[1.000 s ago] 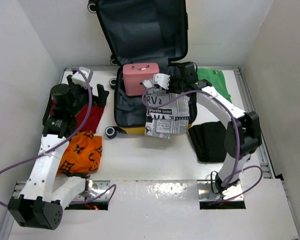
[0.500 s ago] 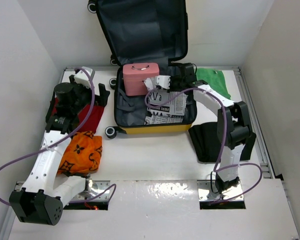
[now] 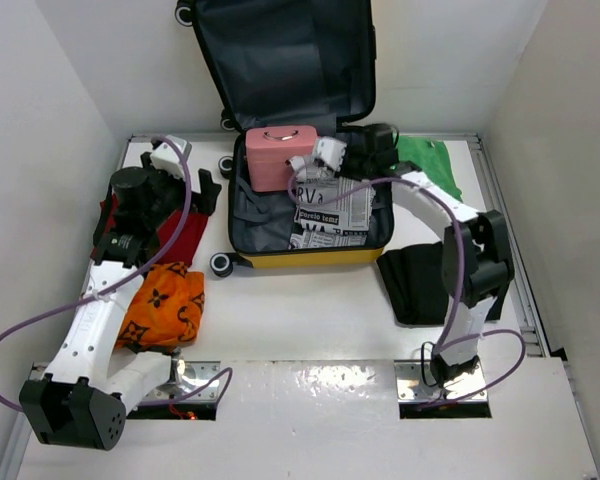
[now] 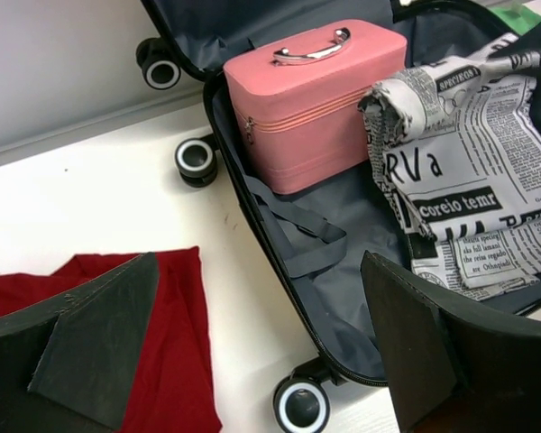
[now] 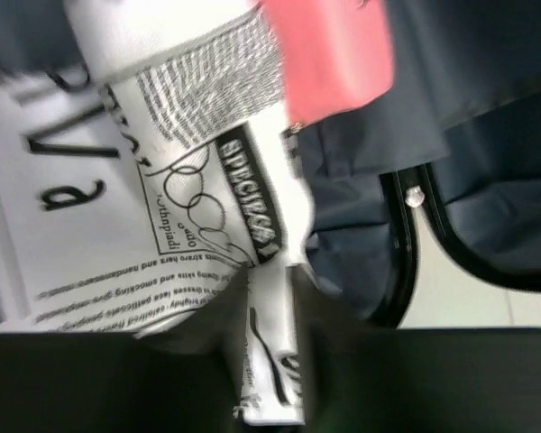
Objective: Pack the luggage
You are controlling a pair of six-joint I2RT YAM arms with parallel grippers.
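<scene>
The yellow luggage [image 3: 300,257] lies open at the back of the table, its grey-lined lid leaning on the wall. A pink case [image 3: 278,155] stands inside it. A newspaper-print cloth [image 3: 332,210] lies in the base beside the pink case. My right gripper [image 3: 318,168] is shut on the cloth's top edge; in the right wrist view [image 5: 272,361] a fold of the cloth [image 5: 162,162] is pinched between the jaws. My left gripper [image 3: 192,190] is open and empty, left of the luggage over a red cloth [image 4: 171,361]. The left wrist view shows the luggage lining [image 4: 343,271].
An orange patterned cloth [image 3: 165,305] lies front left, the red cloth [image 3: 177,235] behind it. A black cloth [image 3: 420,282] lies right of the luggage, a green cloth [image 3: 430,160] at the back right. Black luggage wheels [image 4: 302,408] stick out on the left side.
My right gripper has moved back toward the pink case with the newspaper cloth. The cloth hung over the luggage's front edge and now lies inside the base. The left arm has hardly moved.
</scene>
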